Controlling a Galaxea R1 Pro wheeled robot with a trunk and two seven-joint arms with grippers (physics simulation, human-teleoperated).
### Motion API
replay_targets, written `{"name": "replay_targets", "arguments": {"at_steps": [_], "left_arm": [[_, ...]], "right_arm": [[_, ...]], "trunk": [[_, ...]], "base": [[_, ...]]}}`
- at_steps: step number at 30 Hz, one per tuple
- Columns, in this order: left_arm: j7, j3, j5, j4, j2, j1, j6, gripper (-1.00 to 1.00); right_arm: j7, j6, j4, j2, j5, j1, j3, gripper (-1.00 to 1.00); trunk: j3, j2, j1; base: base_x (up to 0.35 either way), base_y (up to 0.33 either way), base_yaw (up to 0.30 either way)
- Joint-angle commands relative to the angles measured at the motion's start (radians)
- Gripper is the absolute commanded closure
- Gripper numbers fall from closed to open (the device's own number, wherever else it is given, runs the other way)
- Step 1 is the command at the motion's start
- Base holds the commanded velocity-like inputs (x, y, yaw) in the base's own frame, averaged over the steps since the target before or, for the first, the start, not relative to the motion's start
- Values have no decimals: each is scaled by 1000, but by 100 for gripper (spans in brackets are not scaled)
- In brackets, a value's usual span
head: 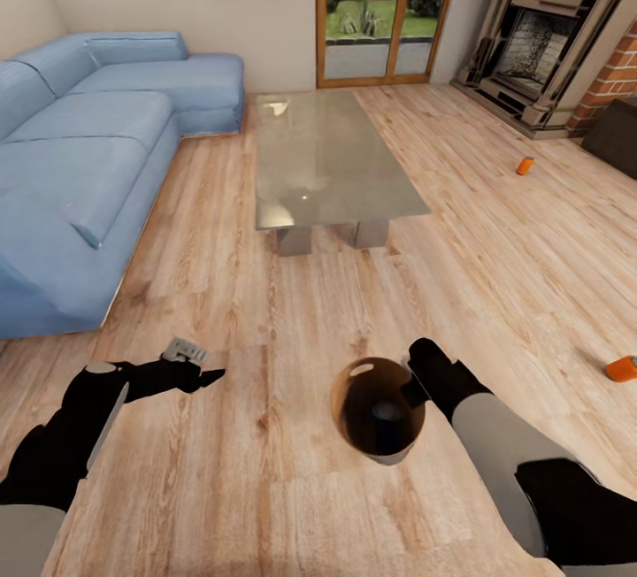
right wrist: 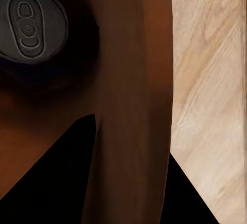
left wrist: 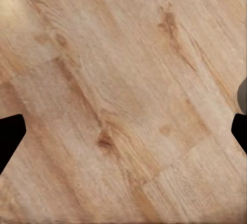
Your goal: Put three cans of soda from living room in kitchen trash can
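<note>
One can top (right wrist: 32,26) inside bin (right wrist: 134,80); two orange cans (head: 525,166) (head: 621,369) on floor (head: 292,311).

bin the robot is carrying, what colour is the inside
Brown inside the bin, best seen in the head view, with a dark can standing in it.

pale wood plank floor (head: 292,320) runs through the room, and a glass-topped coffee table (head: 327,161) stands mid-floor. left of the table, a light-blue corner sofa (head: 88,143) lines the cream wall. beyond it, a wood-framed glass door (head: 385,11) shows a sunlit garden. right of it, a red-brick fireplace (head: 548,46).
</note>
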Motion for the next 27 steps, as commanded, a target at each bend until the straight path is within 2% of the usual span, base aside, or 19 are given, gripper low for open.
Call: {"name": "replay_targets", "arguments": {"at_steps": [1,2,3,8,12,20,27], "left_arm": [[6,1,-6,6,-6,0,6,-100],[11,1,-12,11,-11,0,11,-100],[573,1,-68,150,-265,0,128,-100],[592,2,-71,156,-275,0,132,-100],[594,2,-71,159,-277,-1,133,-100],[595,2,-69,218,-280,-2,131,-100],[594,2,-66,222,-280,-2,132,-100]], "right_arm": [[1,-6,-6,-6,-6,6,-6,100],[1,-13,-11,-12,-4,12,-11,100],[1,-36,-156,-23,-347,176,-182,100],[1,-40,-164,-24,-348,182,-188,100],[2,-40,-173,-24,-348,183,-189,100],[4,-39,-225,-25,-349,188,-189,100],[6,-39,-230,-25,-349,188,-190,100]], "trunk": [[0,0,0],[0,0,0],[0,0,0],[0,0,0],[0,0,0],[0,0,0],[0,0,0]], "base": [[0,-218,0],[0,-244,0],[0,-254,0],[0,-280,0],[0,-302,0],[0,-309,0],[0,-311,0]]}}
